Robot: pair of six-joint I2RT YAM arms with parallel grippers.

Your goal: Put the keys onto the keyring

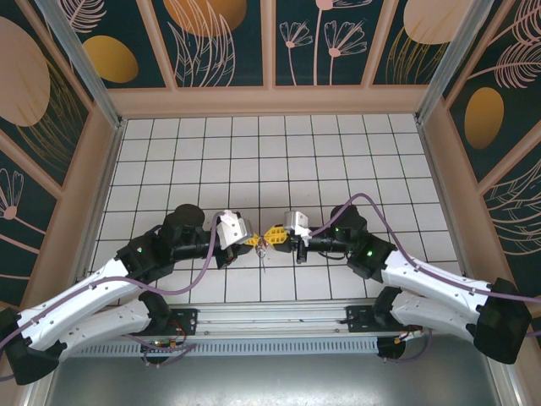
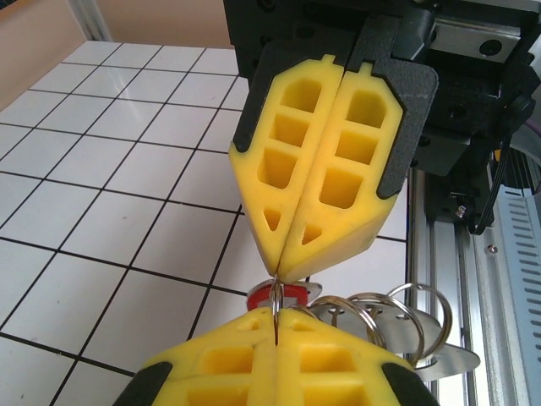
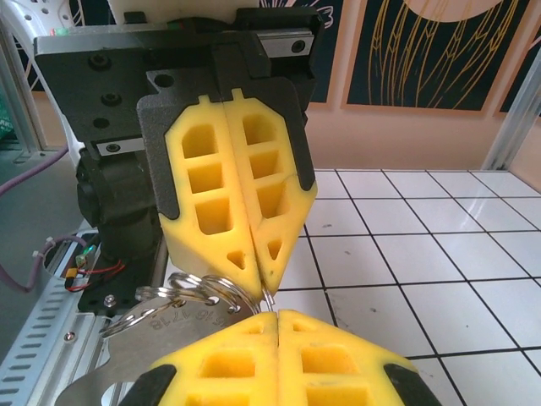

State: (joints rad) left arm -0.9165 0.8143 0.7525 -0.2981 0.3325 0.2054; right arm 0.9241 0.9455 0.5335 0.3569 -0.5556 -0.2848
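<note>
Centre frame: yellow-tipped left hand (image 1: 254,241) and right hand (image 1: 275,233), both pressed together, pinch the silver wire keyring (image 3: 203,286) above the white tiled counter (image 1: 254,152). The red-headed silver key (image 2: 292,293) sits behind the tips. Risk: opposing pull slips the thin wire, dropping the bunch.

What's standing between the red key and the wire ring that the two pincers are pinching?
Nothing visible does. The left pincer and right pincer are shut tip to tip on the wire ring, and the key sits right behind it, red head showing. Whether it is already threaded cannot be told.
</note>
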